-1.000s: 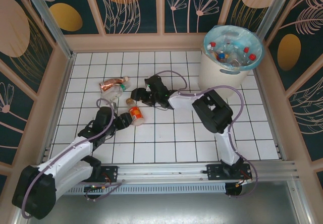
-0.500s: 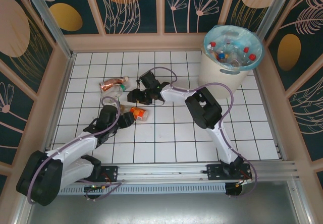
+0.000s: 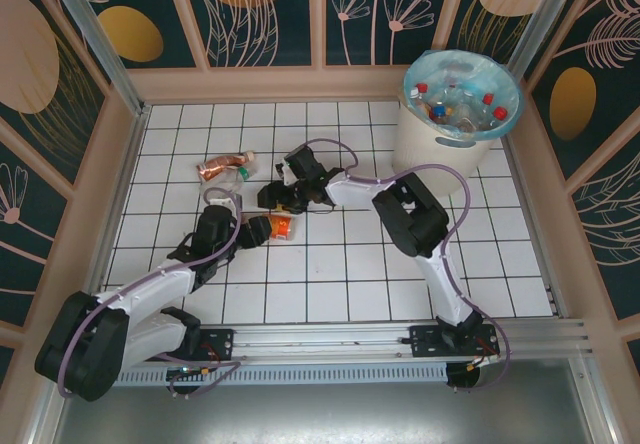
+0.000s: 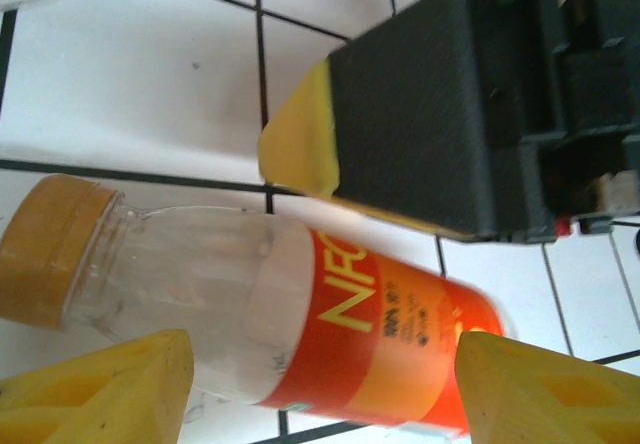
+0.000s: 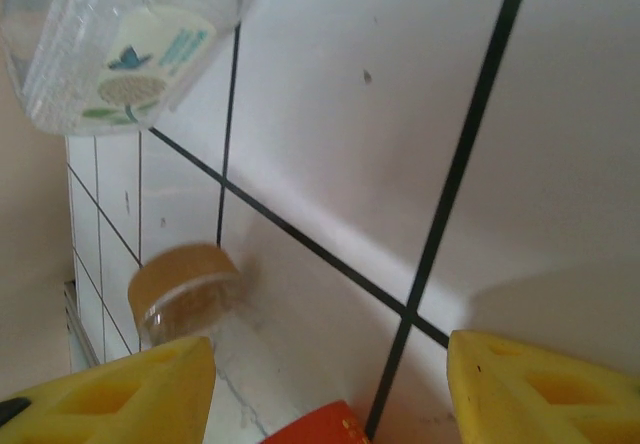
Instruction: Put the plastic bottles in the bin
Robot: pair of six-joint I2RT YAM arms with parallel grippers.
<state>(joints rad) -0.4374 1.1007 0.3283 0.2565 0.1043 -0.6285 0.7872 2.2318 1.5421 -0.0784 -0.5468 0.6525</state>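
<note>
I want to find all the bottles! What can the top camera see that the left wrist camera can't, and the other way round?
Top camera: the bin, bottles inside it, and a crushed copper-coloured bottle. Left wrist camera: yellow letters on the orange label, up close. Both: the orange-labelled bottle lying just in front of the open left gripper.

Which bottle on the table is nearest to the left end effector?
The orange-labelled bottle with the orange cap, right at the left end effector; the copper-coloured bottle and the clear bottle lie farther away.
</note>
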